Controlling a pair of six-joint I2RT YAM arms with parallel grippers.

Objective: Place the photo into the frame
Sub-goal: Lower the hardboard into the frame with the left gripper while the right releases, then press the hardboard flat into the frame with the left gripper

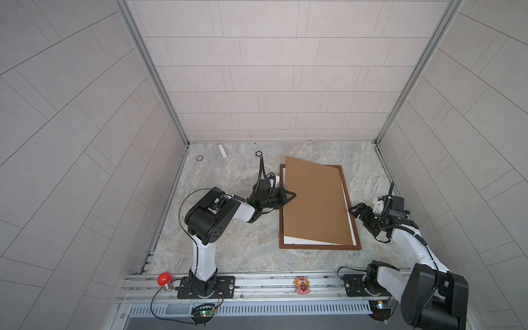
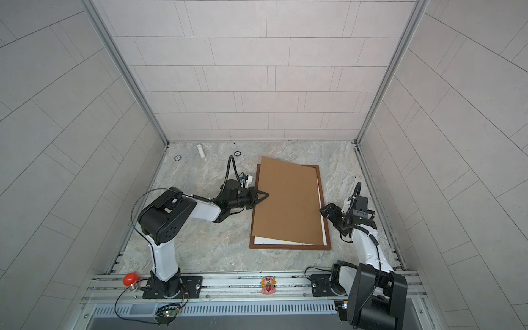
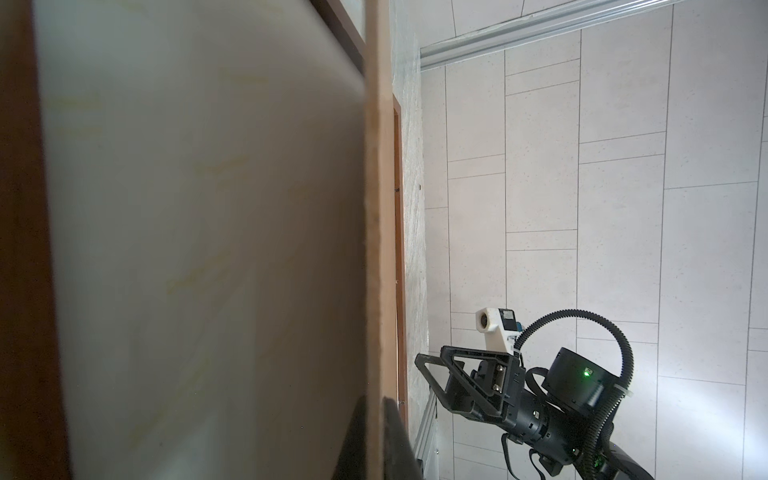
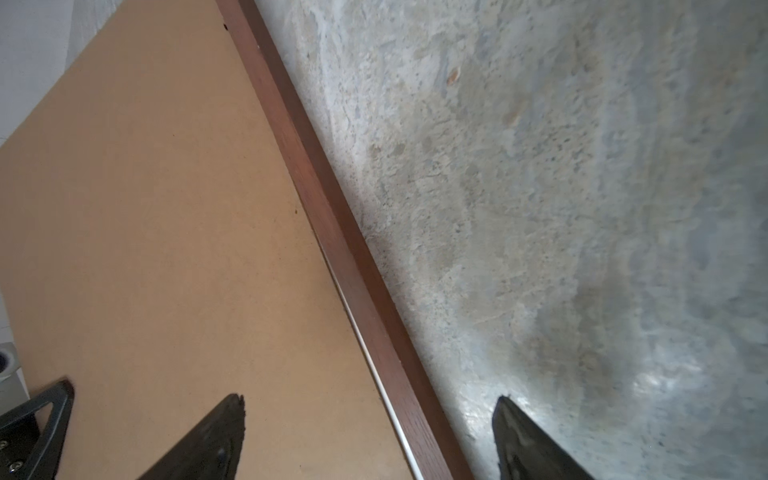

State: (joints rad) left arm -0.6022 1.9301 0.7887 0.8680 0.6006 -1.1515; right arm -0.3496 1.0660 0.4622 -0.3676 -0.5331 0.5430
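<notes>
Clearly, the plain brown cardboard backing board is clamped at its left edge by the closed left gripper and held askew over the thin dark-brown wooden frame. The white-backed rectangular photo is laid inside the frame. The right gripper is spread wide, empty, over the frame's right rail.

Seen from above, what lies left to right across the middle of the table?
left end effector, shut on the backing board → backing board, askew over the frame → right end effector, open at the frame's right side.
</notes>
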